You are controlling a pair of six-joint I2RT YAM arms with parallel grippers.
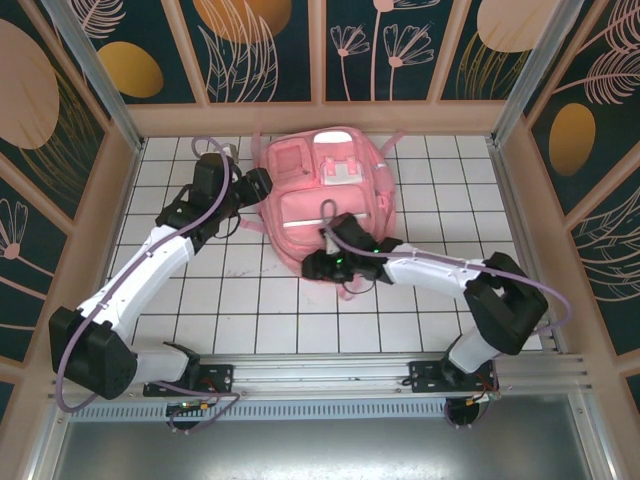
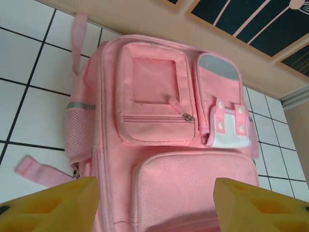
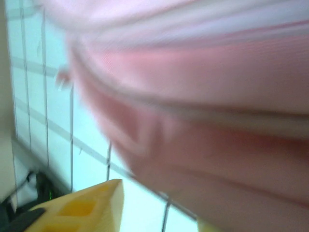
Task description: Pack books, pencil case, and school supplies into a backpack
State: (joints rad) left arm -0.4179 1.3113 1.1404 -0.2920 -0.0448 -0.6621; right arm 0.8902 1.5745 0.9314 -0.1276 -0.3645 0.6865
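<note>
One backpack (image 1: 330, 190) on the tiles (image 1: 250, 300); left gripper (image 2: 154, 186) and right gripper (image 3: 159, 208) both spread, empty

Silver-striped pink backpack (image 1: 320, 195); white table (image 1: 250, 320) tiles, dark grid lines; navy floral walls (image 1: 260, 50).

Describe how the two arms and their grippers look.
Left arm and right arm: white links, black joints and bases, lilac cables looping alongside. Left gripper and right gripper are black-bodied with blocky yellow fingers.
</note>
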